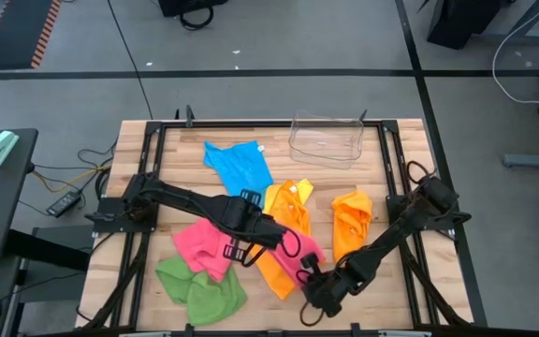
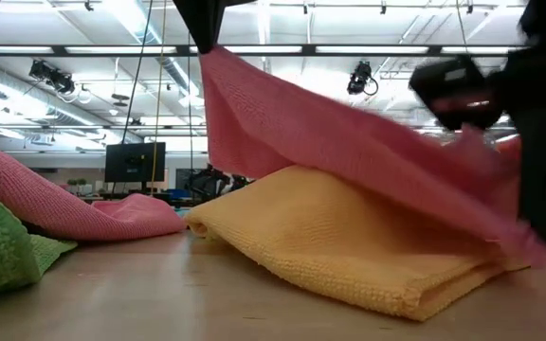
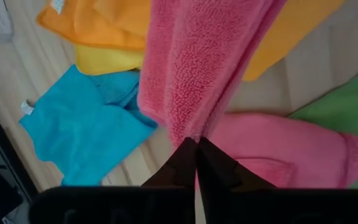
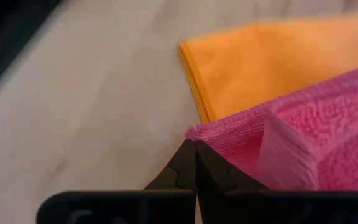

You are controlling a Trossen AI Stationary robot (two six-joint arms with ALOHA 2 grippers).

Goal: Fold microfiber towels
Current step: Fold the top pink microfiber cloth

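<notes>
While both grippers are clenching opposite corners, the pink towel (image 1: 299, 245) is stretching between left gripper (image 1: 271, 227) and right gripper (image 1: 309, 279), over the orange towel (image 1: 279, 271).

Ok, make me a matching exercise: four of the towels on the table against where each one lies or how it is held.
Things:
1. blue towel
2. green towel
3. pink towel
4. orange towel

Places or states:
A. held up between both end effectors
B. nearest the clear bin
C. at the front left of the table
D. lying alone toward the right side

Pairs: 1-B, 2-C, 3-A, 4-D
</notes>
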